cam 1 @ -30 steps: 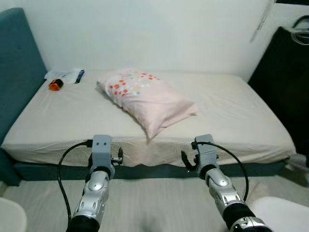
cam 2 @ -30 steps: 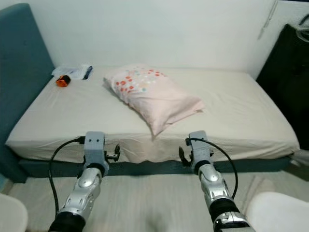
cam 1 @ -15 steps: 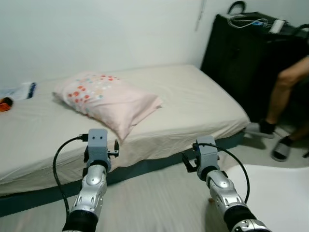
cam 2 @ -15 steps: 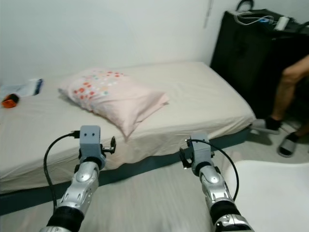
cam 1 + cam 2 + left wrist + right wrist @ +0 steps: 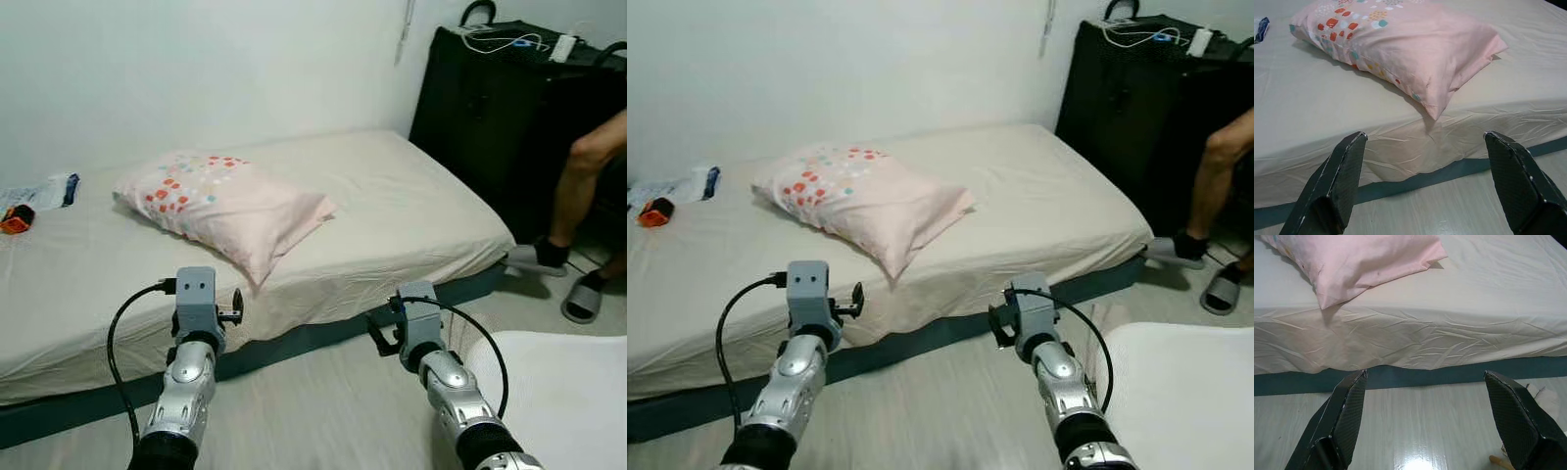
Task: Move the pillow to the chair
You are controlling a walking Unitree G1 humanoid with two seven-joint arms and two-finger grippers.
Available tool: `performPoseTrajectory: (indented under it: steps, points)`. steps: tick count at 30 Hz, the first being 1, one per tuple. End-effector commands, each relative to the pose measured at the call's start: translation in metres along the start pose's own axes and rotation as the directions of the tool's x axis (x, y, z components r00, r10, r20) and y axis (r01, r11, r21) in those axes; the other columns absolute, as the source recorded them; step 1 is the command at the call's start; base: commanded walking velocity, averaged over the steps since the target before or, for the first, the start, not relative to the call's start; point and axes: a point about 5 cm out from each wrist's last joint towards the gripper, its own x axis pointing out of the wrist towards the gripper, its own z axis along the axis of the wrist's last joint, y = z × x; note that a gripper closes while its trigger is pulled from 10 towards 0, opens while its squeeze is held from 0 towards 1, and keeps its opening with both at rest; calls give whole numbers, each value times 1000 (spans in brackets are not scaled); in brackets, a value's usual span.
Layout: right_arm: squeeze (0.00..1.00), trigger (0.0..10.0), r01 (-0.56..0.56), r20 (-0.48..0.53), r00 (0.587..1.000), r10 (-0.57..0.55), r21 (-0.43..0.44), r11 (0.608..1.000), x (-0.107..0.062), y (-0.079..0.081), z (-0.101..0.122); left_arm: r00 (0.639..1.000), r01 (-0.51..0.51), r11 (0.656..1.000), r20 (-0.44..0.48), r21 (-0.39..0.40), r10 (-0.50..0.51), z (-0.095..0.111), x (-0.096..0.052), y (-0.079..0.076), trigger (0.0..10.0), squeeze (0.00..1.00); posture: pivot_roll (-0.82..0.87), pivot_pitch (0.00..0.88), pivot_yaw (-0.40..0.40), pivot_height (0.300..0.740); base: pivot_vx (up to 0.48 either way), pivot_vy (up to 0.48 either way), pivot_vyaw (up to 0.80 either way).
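Pillow [image 5: 223, 201], pink with coloured dots, lies on the bed [image 5: 421, 211], one corner near the bed's front edge. Left pincer [image 5: 1422, 188] and right pincer [image 5: 1425, 423] hang before the bed, both released, fingers wide apart, grasping nothing. White chair [image 5: 558, 392] stands beside the bed's foot corner.

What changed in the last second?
The head camera swung right, bringing a person's leg, a black cabinet and the white chair into view. The pillow still lies on the bed, untouched. Both grippers, left and right, stay open and empty, short of the bed.
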Motion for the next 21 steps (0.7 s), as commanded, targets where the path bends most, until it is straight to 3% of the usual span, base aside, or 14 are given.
performPoseTrajectory:
  steps: [1, 21]
  points:
    - [0, 10000, -2, 0, 1000, 2, 8, 1000, 1, 3, 0, 1000, 3, 1000, 29, -8, -3, 4, -1, -2, 10000, 0, -109, 17, -14, 740, 259, 0, 0]
    - [0, 10000, -35, 3, 999, 35, 1, 999, 3, 6, 3, 998, 13, 1000, 65, -25, -11, 7, -2, -2, 10000, 0, -99, 6, -37, 740, 304, 0, 0]
